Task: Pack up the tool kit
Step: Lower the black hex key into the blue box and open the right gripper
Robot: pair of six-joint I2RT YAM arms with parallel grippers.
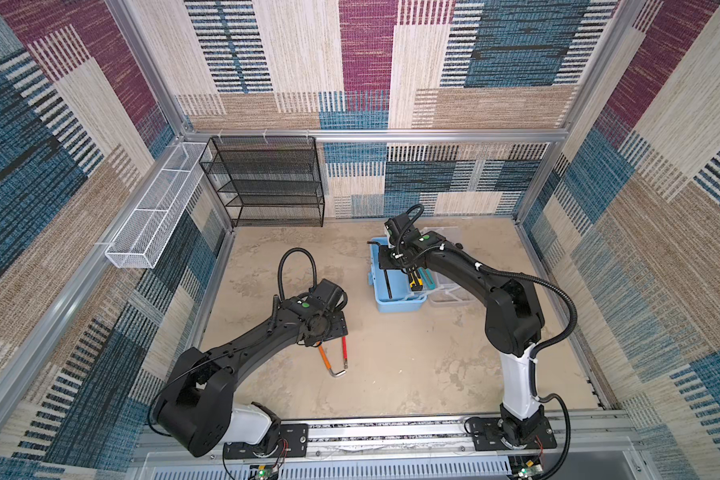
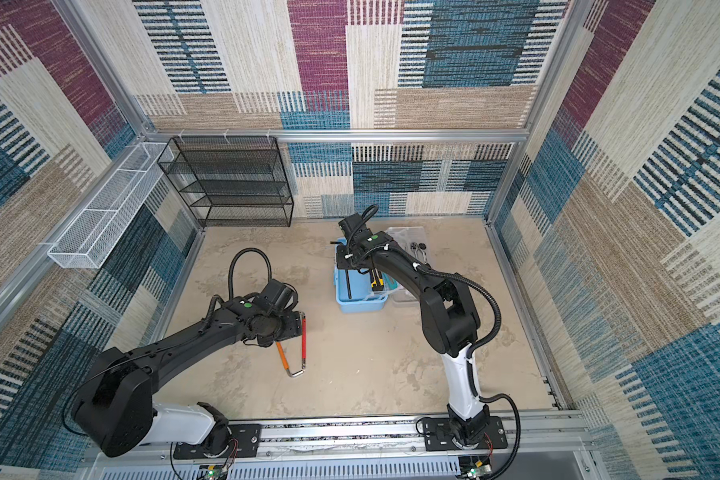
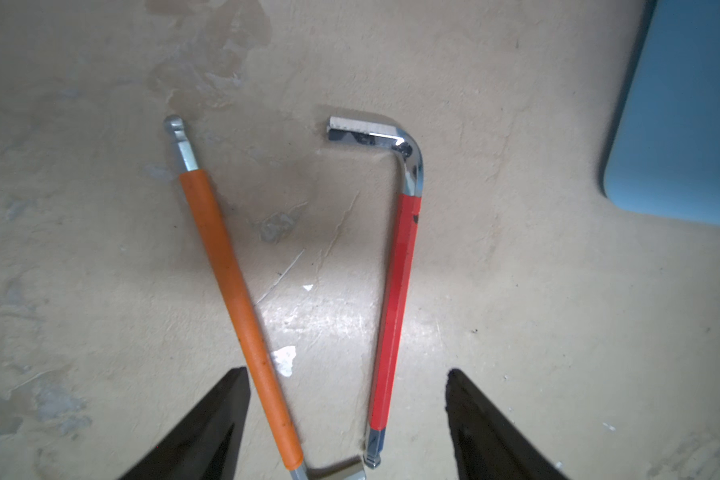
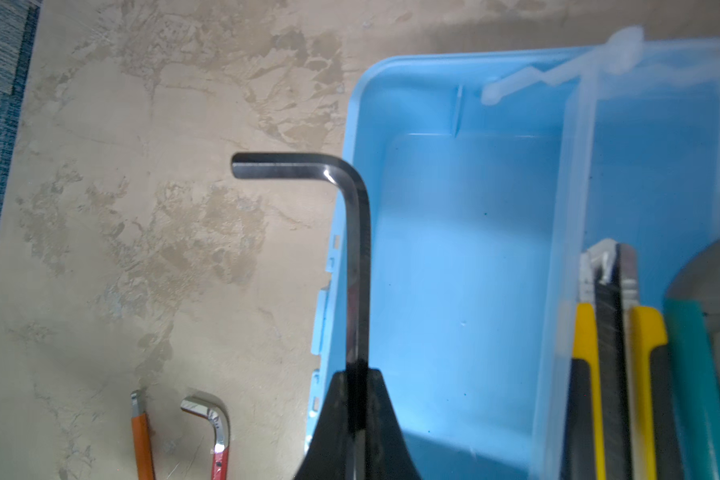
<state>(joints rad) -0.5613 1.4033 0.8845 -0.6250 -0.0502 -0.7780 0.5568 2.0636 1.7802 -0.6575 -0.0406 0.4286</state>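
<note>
Packing stage: right jaws clamp black hex key (image 4: pixel 356 249) over toolbox (image 4: pixel 454 270) rim, presumably for release inside; left jaws, apart, straddle orange hex key (image 3: pixel 225 266) and red hex key (image 3: pixel 400 270) near toolbox, likely next.

A beige, mottled table (image 1: pixel 412 374) is seen in both top views. An orange key (image 3: pixel 233 282) and a red key (image 3: pixel 395 299), both hex keys, are laid flat on it left of the middle. They are spread apart at one end and nearly met at the other, and whether they touch there cannot be told. A blue toolbox (image 1: pixel 398 306) is set further back, right of the middle. Its clear lid (image 1: pixel 449 296) is laid open on the table at its right side. A black rack (image 1: pixel 267 183) is stood at the back-left edge.
</note>
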